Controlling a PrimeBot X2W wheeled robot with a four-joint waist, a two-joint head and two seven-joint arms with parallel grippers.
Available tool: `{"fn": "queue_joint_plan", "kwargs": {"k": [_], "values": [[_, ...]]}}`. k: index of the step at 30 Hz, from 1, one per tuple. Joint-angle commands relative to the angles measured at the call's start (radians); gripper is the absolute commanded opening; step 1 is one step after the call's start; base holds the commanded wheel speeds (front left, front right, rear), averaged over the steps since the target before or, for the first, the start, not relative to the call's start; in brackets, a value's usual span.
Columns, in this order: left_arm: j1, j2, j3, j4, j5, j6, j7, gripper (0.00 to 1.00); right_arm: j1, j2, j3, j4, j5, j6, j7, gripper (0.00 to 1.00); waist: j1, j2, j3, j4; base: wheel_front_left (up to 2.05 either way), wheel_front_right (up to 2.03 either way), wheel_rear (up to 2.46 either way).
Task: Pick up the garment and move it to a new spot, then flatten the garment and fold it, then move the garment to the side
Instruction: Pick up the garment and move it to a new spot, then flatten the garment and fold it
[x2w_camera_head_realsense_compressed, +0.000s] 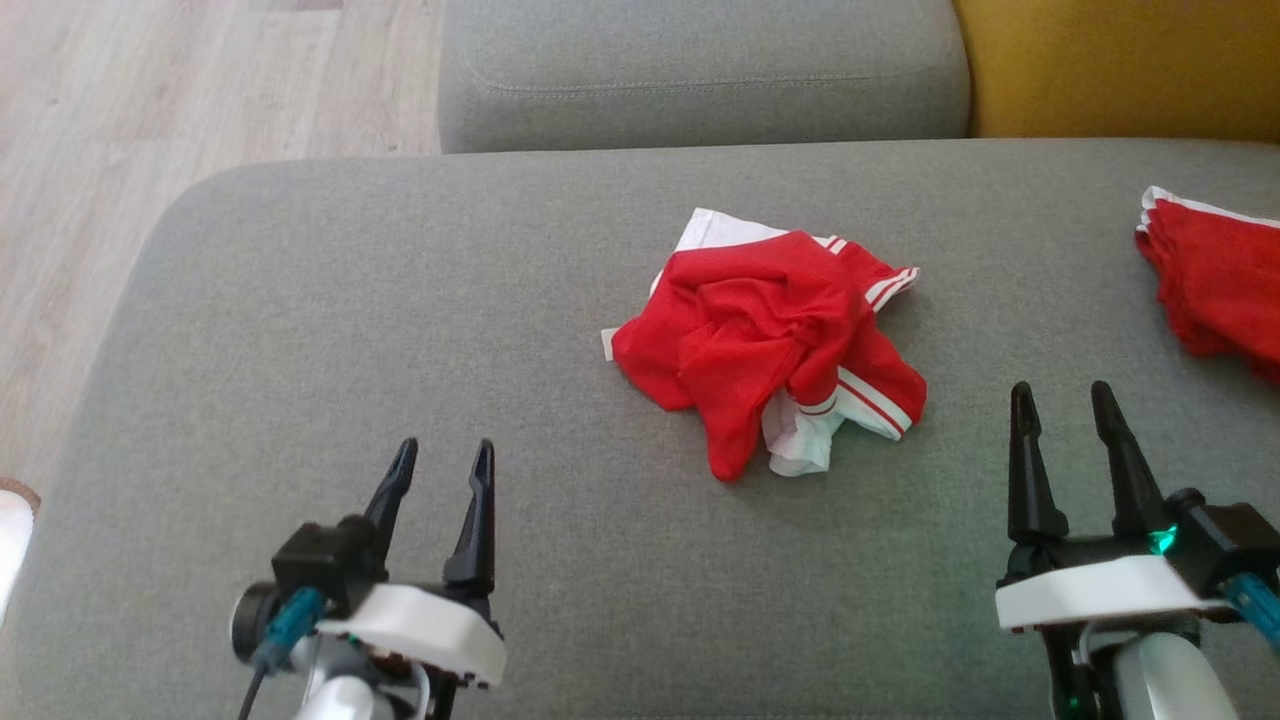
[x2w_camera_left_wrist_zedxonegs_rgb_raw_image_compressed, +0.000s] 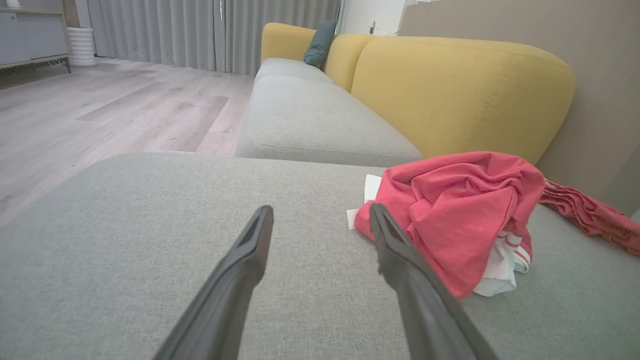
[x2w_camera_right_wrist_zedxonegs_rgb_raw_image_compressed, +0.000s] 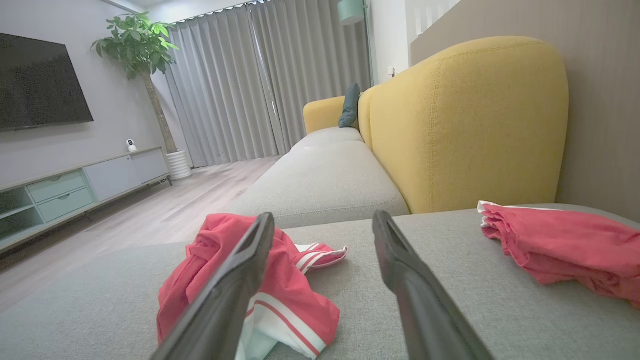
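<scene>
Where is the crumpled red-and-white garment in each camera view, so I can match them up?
Head view: garment just right of centre, on the grey cushion.
Left wrist view: garment right of centre, at mid-height.
Right wrist view: garment lower left of centre.
Shared landmark: yellow backrest, top right in the head view, beyond the garment in the left wrist view and the right wrist view.

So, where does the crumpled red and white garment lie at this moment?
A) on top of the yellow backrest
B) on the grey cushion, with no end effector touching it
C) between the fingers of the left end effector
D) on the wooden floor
B: the crumpled garment lies on the grey cushion, and the open left end effector and right end effector both stand apart from it.
</scene>
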Motion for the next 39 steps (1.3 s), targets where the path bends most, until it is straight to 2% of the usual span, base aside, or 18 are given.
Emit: {"fn": "queue_joint_plan", "kwargs": {"k": [1, 15, 31, 39], "values": [[-0.029, 0.001, 0.049, -0.037, 0.014, -0.009, -0.012, 1.0, -0.019, -0.004, 0.025, -0.026, 0.006, 0.007, -0.011, 1.0, 0.0, 0.0, -0.001, 0.002, 0.0, 0.0, 0.0], [0.013, -0.053, 0.116, -0.008, 0.068, -0.07, -0.012, 1.0, -0.017, -0.004, 0.039, 0.023, 0.007, 0.007, -0.011, 1.0, 0.0, 0.0, -0.011, 0.005, 0.0, 0.0, 0.0], [0.024, -0.086, 0.148, 0.02, 0.103, -0.108, -0.012, 1.0, -0.012, -0.004, 0.044, 0.03, 0.007, 0.007, -0.011, 1.0, 0.0, 0.0, -0.008, 0.009, 0.0, 0.0, 0.0], [0.018, -0.096, 0.152, 0.029, 0.116, -0.123, -0.012, 1.0, -0.022, -0.004, 0.055, 0.062, 0.0, 0.007, -0.011, 1.0, 0.0, 0.0, 0.006, 0.033, 0.0, 0.0, 0.0]]}}
